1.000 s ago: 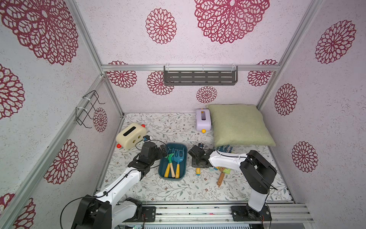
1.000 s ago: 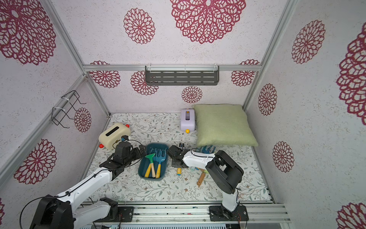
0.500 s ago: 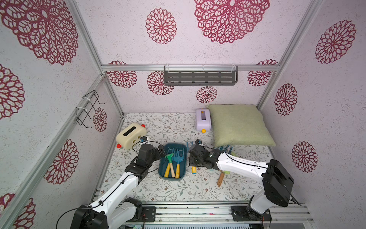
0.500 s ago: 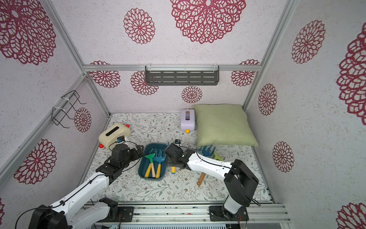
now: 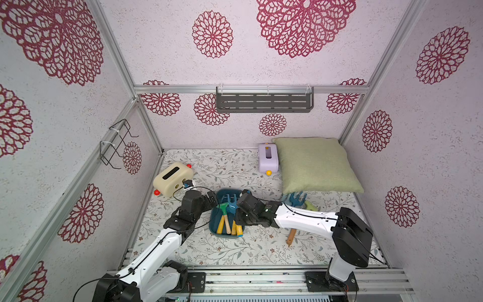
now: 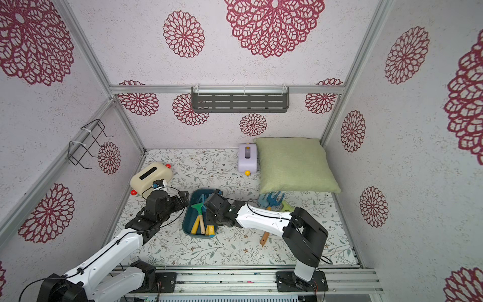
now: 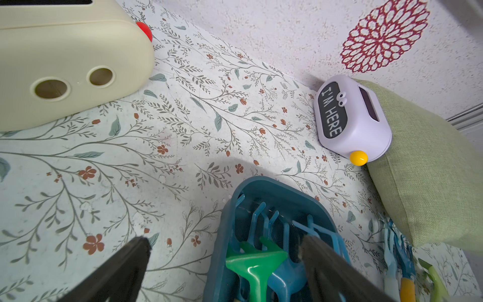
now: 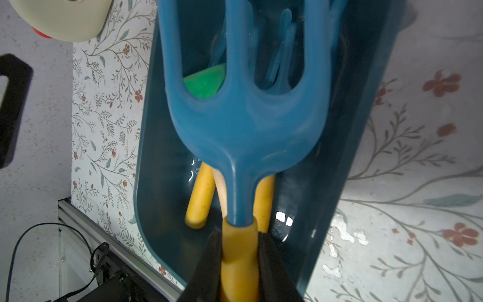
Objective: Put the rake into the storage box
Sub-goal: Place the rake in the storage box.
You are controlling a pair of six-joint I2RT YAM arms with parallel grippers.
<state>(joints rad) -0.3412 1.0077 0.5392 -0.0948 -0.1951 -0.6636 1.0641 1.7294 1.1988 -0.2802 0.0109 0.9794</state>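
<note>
The storage box (image 5: 213,227) (image 6: 186,222) is a dark teal tray near the table's front middle, holding a green-headed tool (image 7: 257,261) and several yellow-handled ones. My right gripper (image 8: 239,235) (image 5: 241,222) is shut on the yellow handle of a blue rake (image 8: 245,125). The rake's head lies over the box's (image 8: 366,130) inside, above the other tools. Whether it rests on them I cannot tell. My left gripper (image 7: 224,240) (image 5: 213,201) stands open over the box's (image 7: 222,235) far left corner, holding nothing.
Another blue rake (image 5: 295,198), a green tool (image 5: 309,205) and a wooden handle (image 5: 291,236) lie right of the box. A green pillow (image 5: 313,164) and a lilac box (image 5: 268,158) sit at the back. A cream box (image 5: 172,177) stands at the left.
My right arm has carried the rake leftward from the middle of the table to over the storage box. The left gripper has shifted slightly and stays open.
</note>
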